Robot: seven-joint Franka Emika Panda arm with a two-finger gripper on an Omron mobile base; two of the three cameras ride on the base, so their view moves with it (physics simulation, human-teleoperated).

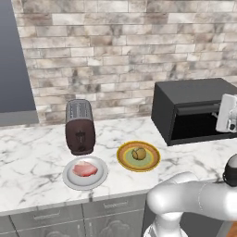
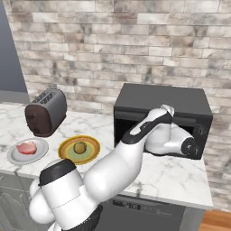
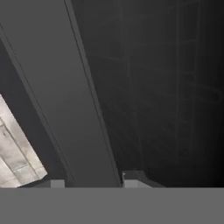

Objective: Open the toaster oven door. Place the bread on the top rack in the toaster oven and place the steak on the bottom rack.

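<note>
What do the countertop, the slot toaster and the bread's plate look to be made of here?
Countertop: white marble-look stone with grey veins, smooth, low sheen. Slot toaster: dark brown body, probably painted metal or plastic, with a grey metal-looking top. Plate under the bread: likely glazed ceramic, green centre, yellow rim.

Bread [image 1: 138, 153] plate [image 1: 125, 162] lies between steak [image 1: 84, 169] and toaster oven [image 1: 194, 111].

A grey bar [image 3: 65, 96] runs diagonally just ahead of the hand [image 3: 89, 183], dark glass [image 3: 166, 87] beyond it, brick wall [image 3: 13, 153] at the lower left.
</note>
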